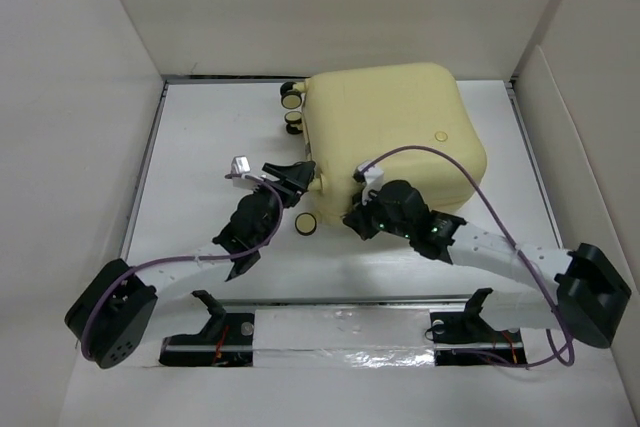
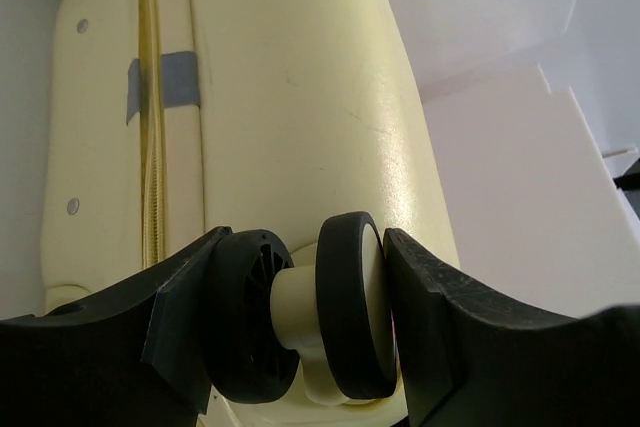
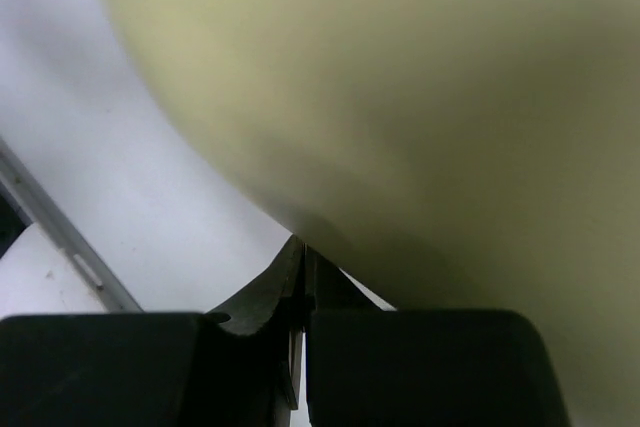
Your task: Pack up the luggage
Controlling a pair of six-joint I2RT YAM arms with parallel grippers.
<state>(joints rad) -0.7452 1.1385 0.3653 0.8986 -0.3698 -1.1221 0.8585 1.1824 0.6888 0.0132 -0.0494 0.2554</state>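
Observation:
The luggage (image 1: 390, 132), a large pale yellow hard-shell case, lies closed on the white table, with small wheels (image 1: 292, 111) along its left side. My left gripper (image 1: 290, 182) is at that side. In the left wrist view its jaws (image 2: 310, 317) are closed from both sides on a black double wheel (image 2: 352, 302) of the luggage (image 2: 300, 97). My right gripper (image 1: 362, 209) is shut with nothing in it. Its tips (image 3: 303, 252) are well above the table, right at the luggage's (image 3: 420, 87) near side.
A grey tape patch (image 2: 165, 80) crosses the zipper seam. Another wheel (image 1: 307, 224) sits at the case's near left corner. White walls (image 1: 70, 97) enclose the table on three sides. Two black mounts (image 1: 215, 312) stand on the near rail.

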